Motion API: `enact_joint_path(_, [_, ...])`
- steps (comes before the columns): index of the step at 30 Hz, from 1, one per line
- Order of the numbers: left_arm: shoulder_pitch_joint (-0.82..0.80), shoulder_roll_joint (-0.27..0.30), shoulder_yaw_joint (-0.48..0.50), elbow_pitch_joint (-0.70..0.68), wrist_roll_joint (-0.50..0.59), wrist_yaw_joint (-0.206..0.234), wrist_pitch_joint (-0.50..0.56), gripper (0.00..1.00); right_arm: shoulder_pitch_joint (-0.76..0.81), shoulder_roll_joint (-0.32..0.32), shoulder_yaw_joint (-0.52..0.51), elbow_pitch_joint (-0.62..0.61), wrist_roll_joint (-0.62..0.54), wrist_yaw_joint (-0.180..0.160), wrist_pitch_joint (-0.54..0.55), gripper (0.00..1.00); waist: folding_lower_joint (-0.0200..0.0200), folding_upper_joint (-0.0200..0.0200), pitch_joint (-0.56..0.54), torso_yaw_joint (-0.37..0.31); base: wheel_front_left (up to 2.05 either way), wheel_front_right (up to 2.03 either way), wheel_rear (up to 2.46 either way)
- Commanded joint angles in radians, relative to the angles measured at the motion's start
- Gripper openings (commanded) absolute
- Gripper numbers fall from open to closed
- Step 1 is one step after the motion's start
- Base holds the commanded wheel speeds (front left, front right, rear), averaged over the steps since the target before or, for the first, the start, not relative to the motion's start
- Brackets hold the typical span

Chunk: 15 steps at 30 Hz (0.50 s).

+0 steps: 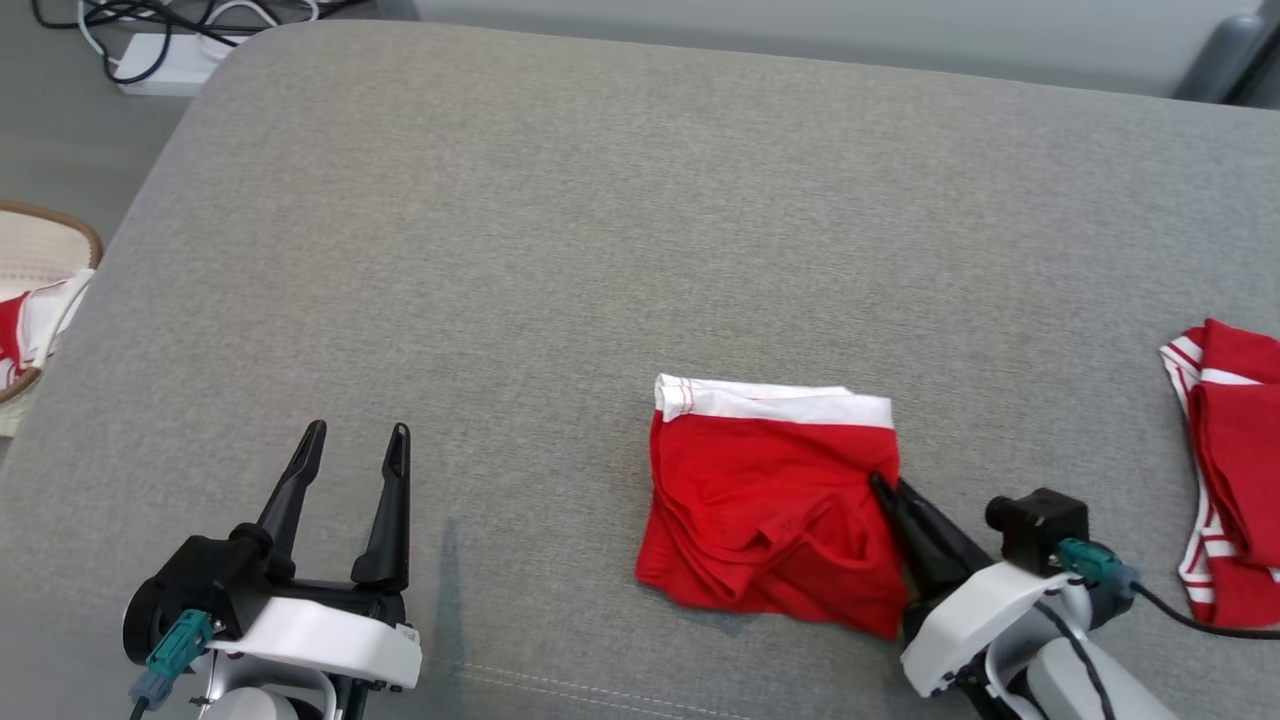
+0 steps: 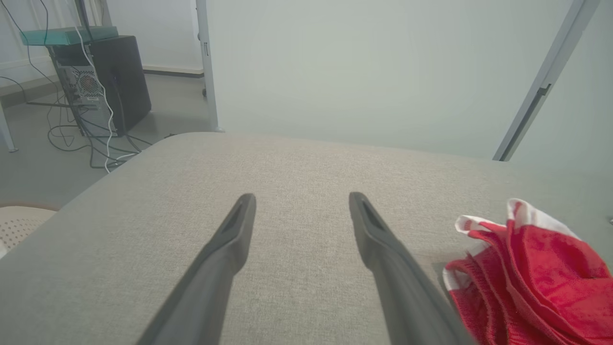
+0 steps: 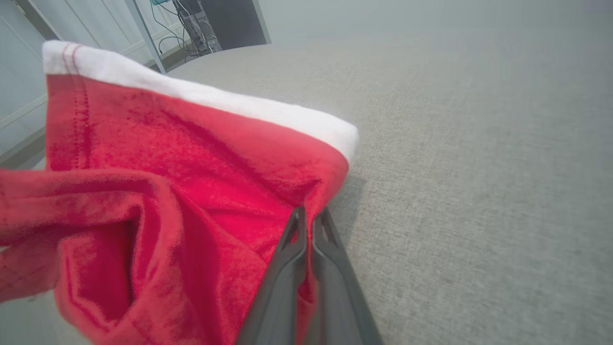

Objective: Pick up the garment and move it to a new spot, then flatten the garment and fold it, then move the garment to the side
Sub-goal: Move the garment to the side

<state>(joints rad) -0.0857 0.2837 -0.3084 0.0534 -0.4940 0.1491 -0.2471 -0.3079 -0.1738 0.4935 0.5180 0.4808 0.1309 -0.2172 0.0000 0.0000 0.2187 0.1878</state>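
Note:
The garment is a pair of red shorts with a white waistband, folded on the grey cushion right of centre. My right gripper is shut on the garment's right edge; in the right wrist view its fingers pinch red cloth between them. My left gripper stands open over bare cushion at the lower left, well apart from the garment. In the left wrist view its fingers spread wide, and the garment shows at the right.
Another red and white garment lies at the cushion's right edge. A pale basket holding red and white cloth stands on the floor at the left. A power strip with cables lies beyond the far left corner.

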Motion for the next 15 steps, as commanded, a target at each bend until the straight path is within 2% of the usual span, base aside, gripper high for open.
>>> enact_joint_path(1, [-0.037,0.021,0.039,-0.023,0.004,-0.006,-0.008,1.00,-0.013,-0.010,0.004,-0.024,-0.017,0.000,-0.021,0.00,0.0000,0.0000,0.000,-0.014,0.00,0.00,0.00])
enact_joint_path(15, [-0.035,0.064,0.020,-0.071,0.021,-0.016,0.022,1.00,0.154,-0.029,-0.225,-0.210,-0.153,0.000,-0.043,0.00,0.0000,0.0000,0.000,-0.270,0.00,0.00,0.00])
